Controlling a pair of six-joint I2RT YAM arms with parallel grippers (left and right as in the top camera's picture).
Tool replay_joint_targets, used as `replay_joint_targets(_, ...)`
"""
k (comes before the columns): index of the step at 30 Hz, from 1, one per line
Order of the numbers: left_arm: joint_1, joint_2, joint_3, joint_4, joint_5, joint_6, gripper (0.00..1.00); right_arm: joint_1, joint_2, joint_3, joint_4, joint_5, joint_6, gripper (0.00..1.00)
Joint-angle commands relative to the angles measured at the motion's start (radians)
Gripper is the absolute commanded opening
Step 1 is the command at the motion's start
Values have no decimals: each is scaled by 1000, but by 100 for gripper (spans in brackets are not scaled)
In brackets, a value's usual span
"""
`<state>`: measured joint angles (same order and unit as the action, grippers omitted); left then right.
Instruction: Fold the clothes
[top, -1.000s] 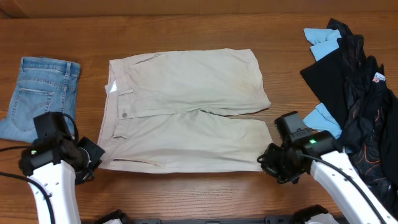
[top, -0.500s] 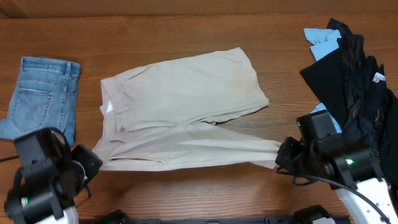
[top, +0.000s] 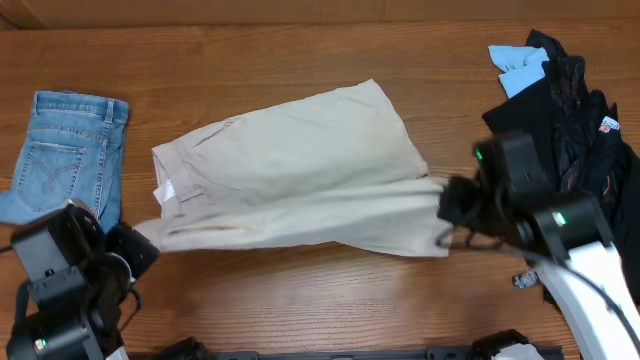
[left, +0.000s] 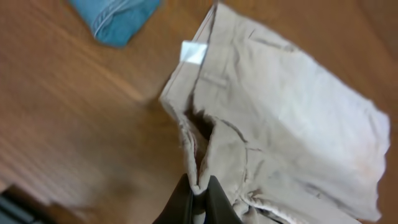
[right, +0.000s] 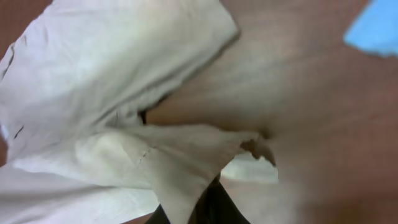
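Observation:
The beige khaki shorts (top: 300, 160) lie across the middle of the table, lifted along their near edge and partly doubled over themselves. My left gripper (top: 140, 245) is shut on the waistband corner (left: 198, 180) at the near left. A small white label (left: 193, 52) shows inside the waistband. My right gripper (top: 447, 205) is shut on the hem of the near leg (right: 186, 180) and holds it up at the right, on the near side of the far leg.
Folded light-blue denim shorts (top: 60, 150) lie at the far left. A heap of black and sky-blue garments (top: 570, 110) fills the right side, just behind my right arm. Bare wooden table (top: 300, 300) runs along the near edge.
Both grippers have lifted the near edge of the shorts and carried it away from the near edge of the table. The near leg now hangs in the air.

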<state>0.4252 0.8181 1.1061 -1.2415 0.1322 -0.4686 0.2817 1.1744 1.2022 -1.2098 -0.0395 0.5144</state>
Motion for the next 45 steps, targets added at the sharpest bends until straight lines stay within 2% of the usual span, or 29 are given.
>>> replay_joint_targets(1,11,39,28,67,-125,-18,4,-23,95,80,53,199,-80,10)
replay_joint_targets(8,11,214,28,177,-142,-21,4,-25,294,192,260,234,-187,10)
replay_joint_targets(14,11,411,28,336,-136,-45,4,-27,403,194,451,233,-232,8)
replay_joint_targets(22,5,623,28,538,-97,-56,4,-27,534,194,619,233,-334,8)
replay_joint_targets(27,5,731,28,623,-82,-56,4,-27,607,194,708,233,-341,8)
replay_joint_targets(34,-11,831,28,744,-45,-55,4,-27,665,194,839,233,-341,8)
replay_joint_targets(45,-44,895,28,824,-58,-55,4,-27,726,194,916,233,-340,5)
